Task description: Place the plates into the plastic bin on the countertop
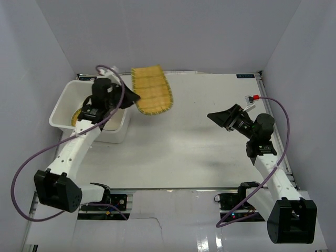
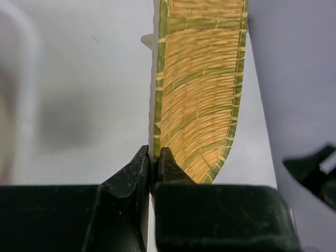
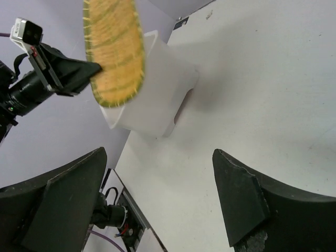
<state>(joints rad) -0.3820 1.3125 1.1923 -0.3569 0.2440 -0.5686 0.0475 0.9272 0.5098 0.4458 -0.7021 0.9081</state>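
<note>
My left pincer (image 2: 154, 160) is clamped on one edge of the yellow woven rectangular plate (image 2: 202, 94), which juts out past its tips, held up off the bench (image 1: 199, 152). The plastic bin (image 1: 62, 106) sits just beside and below that pincer. My right pincer (image 3: 157, 184) gapes wide, holding nothing, well apart.

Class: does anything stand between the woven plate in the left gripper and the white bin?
Nothing visible does: the woven plate, pinched by the left gripper, hangs just beside the plastic bin.
</note>
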